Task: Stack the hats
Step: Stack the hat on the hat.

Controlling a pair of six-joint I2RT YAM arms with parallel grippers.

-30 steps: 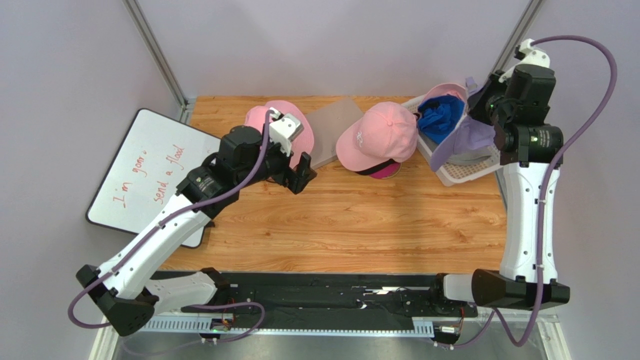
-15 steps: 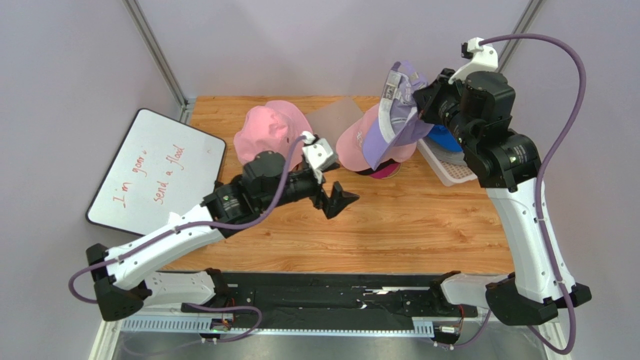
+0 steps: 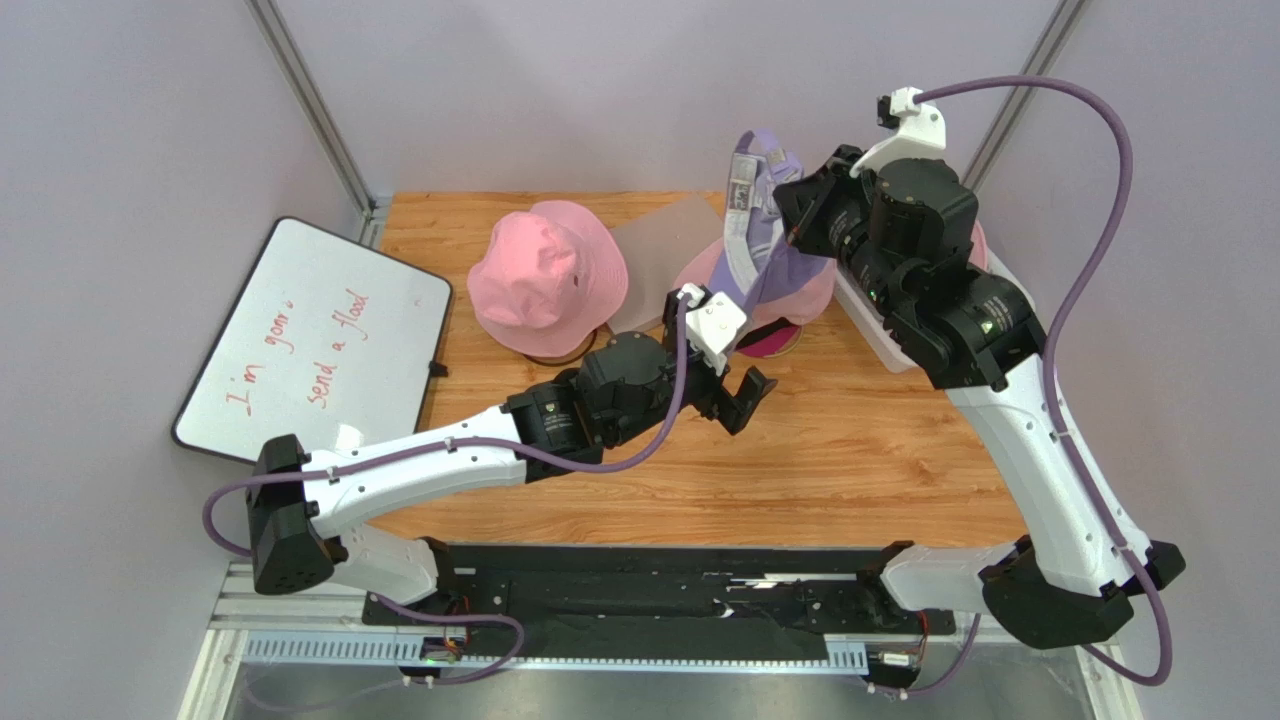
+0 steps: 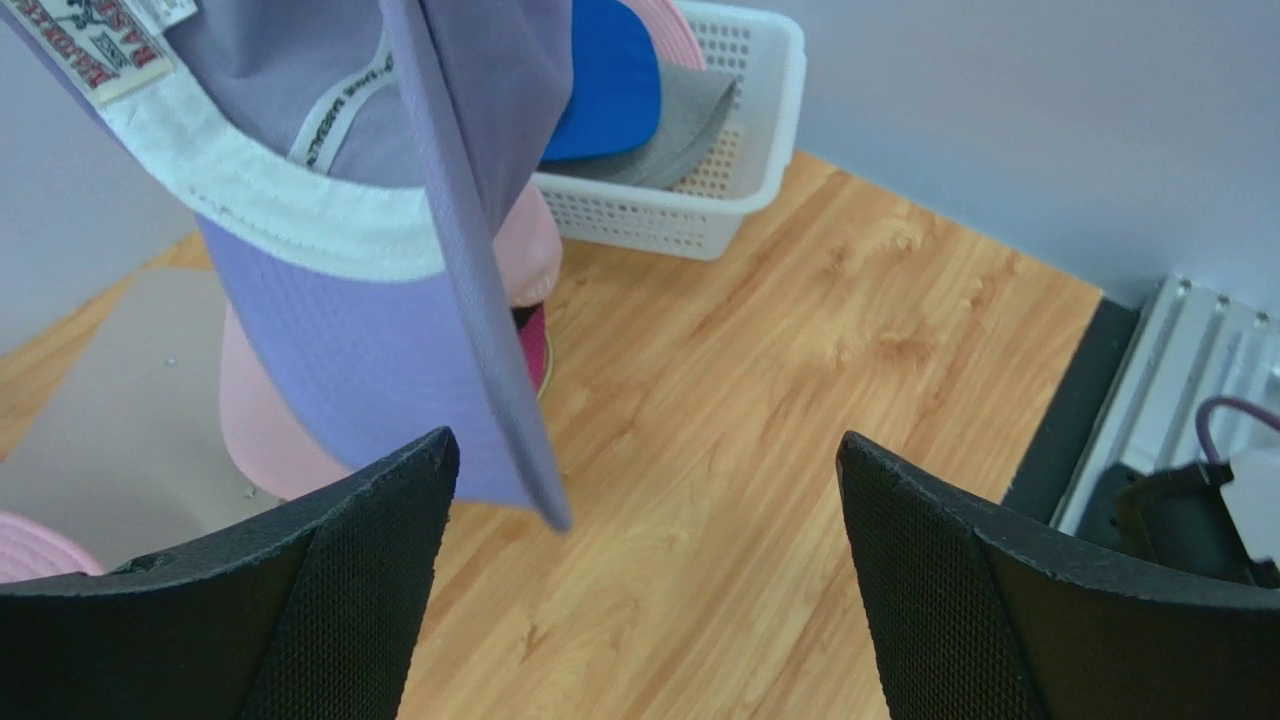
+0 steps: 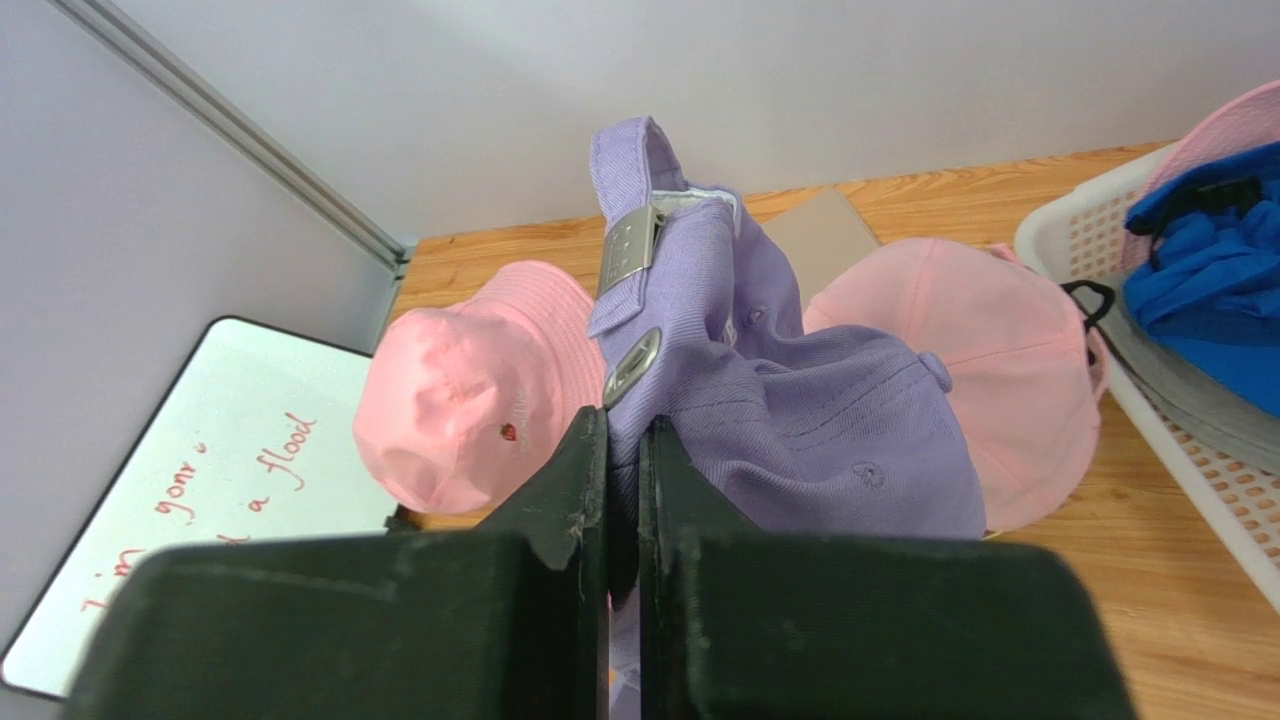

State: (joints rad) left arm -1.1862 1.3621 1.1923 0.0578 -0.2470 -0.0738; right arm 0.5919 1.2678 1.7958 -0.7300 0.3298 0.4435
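1. My right gripper (image 5: 624,450) has its jaws pinched almost together on the lavender cap (image 5: 766,390). It grips the fabric just below the metal buckle of the back strap.
2. The lavender cap hangs from those jaws, raised off the table (image 3: 676,465). Its crown and brim droop down past the fingertips.
3. Directly under the hanging cap sits the pink baseball cap (image 5: 977,375). It rests on a magenta cap (image 3: 769,342), of which I see only an edge.
4. From the right wrist, the pink bucket hat (image 5: 458,390) lies ahead and to the left of the jaws, well apart from them. The whiteboard (image 5: 181,510) is further left.
5. To the right of the right gripper is the white basket (image 5: 1187,450). It holds a blue cap (image 5: 1202,255) lying on a grey hat (image 5: 1202,405), with another pink hat behind them.
6. My left gripper (image 4: 646,450) is spread wide and holds nothing. It hovers over bare wood.
7. From the left wrist, the lavender cap hangs just ahead of the left-hand finger, with its brim tip dipping in front of it. I cannot tell whether they touch.
8. A flat beige mat (image 4: 105,390) lies ahead and to the left of the left gripper, behind the stacked caps.
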